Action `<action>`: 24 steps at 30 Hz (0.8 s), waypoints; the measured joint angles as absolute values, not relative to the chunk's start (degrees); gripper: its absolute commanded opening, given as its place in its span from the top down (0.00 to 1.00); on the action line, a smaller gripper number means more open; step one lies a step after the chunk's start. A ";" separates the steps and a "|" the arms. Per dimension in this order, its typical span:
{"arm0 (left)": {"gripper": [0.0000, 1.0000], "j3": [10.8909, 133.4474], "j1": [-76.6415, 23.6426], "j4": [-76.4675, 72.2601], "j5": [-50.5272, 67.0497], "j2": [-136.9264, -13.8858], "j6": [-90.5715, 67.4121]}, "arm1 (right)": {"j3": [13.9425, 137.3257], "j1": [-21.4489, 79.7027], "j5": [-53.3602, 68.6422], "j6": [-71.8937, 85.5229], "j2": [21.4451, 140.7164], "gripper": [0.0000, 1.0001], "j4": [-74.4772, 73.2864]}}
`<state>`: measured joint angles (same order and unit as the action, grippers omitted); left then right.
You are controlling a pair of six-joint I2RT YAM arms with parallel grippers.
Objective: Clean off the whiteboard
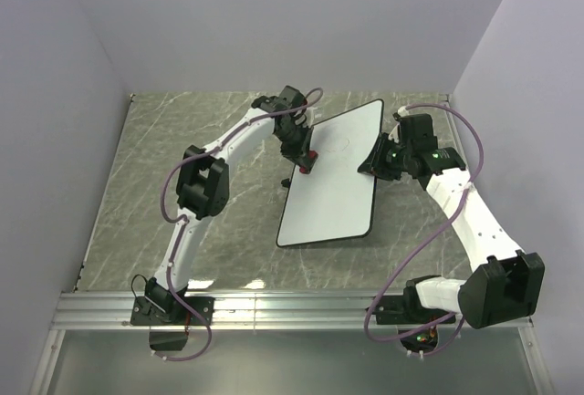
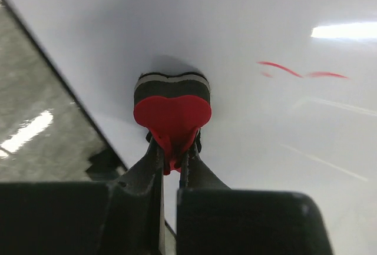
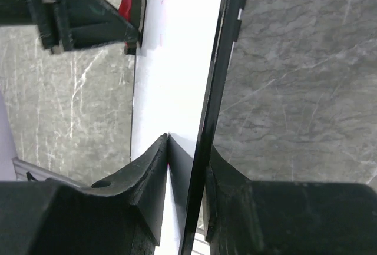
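The whiteboard (image 1: pixel 336 181) is held tilted over the table, its right edge raised, white with a thin black frame. Faint red marks (image 2: pixel 283 69) remain on its upper part. My left gripper (image 1: pixel 306 161) is shut on the red eraser (image 2: pixel 172 112), whose felt pad presses on the board near its left edge. The eraser also shows in the right wrist view (image 3: pixel 131 5). My right gripper (image 1: pixel 377 160) is shut on the board's right edge (image 3: pixel 219 78), one finger on the white face and one under the frame.
The grey marble table (image 1: pixel 201 130) surrounds the board. White walls close in the back and both sides. An aluminium rail (image 1: pixel 292 308) runs along the near edge by the arm bases.
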<state>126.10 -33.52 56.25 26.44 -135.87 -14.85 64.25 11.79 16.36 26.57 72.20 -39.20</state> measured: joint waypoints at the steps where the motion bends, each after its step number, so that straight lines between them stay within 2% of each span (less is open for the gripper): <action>1: 1.00 126.10 -33.17 56.38 25.36 -136.40 -14.76 | 64.25 11.84 16.53 26.63 72.10 1.00 -39.24; 8: 1.00 126.39 -33.58 56.55 22.41 -136.16 -15.62 | 64.16 12.14 16.84 26.70 71.75 1.00 -39.03; 15: 1.00 129.80 -38.06 54.65 17.19 -134.63 -14.52 | 64.03 12.47 16.49 26.28 71.35 1.00 -39.46; 24: 1.00 136.75 -47.31 41.93 25.39 -131.02 -15.79 | 62.57 13.74 14.66 26.00 70.02 1.00 -41.08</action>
